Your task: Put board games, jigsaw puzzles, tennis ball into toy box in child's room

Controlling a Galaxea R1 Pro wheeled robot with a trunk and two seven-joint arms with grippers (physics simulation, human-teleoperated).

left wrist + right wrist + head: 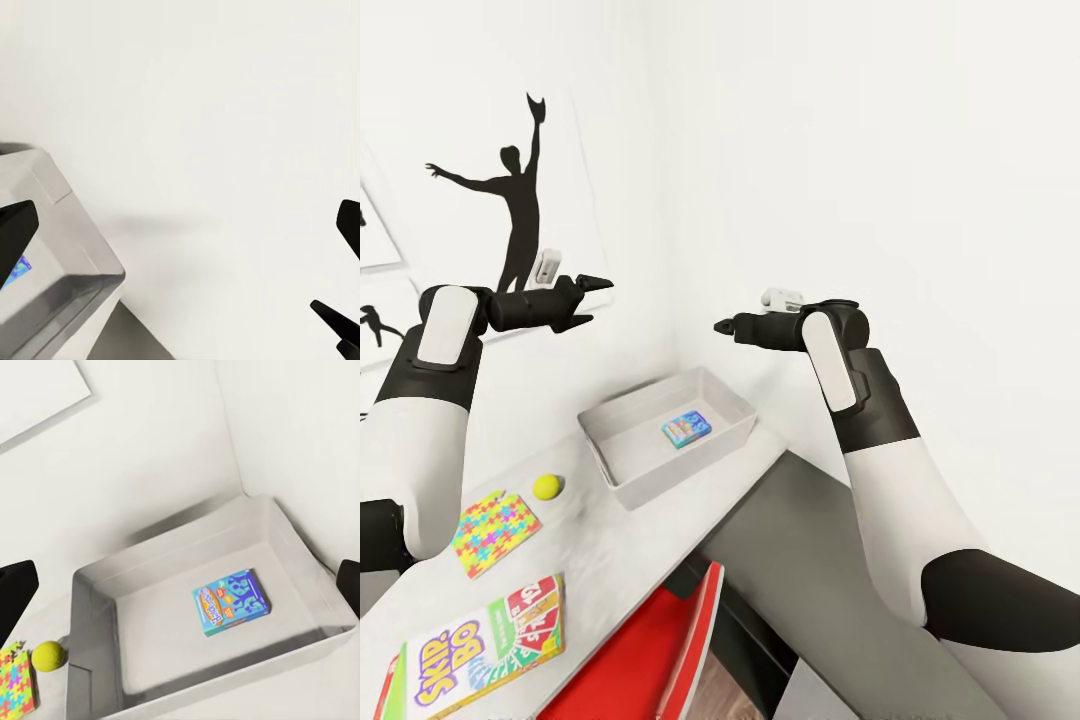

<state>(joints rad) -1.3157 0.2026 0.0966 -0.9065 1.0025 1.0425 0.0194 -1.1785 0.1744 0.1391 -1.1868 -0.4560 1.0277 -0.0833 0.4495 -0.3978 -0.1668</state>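
Black left tool [588, 296] and right tool [726, 327] hang released, empty, above the bin [732, 400], which holds the blue game [686, 428]. On the tabletop [620, 540], the ball [547, 486] may roll away if nudged.

Two board games [686, 429] [488, 643], one puzzle [494, 531], one ball [547, 487], one bin [622, 482].

"SKIP-BO" is printed on the green-and-red game box [485, 646].
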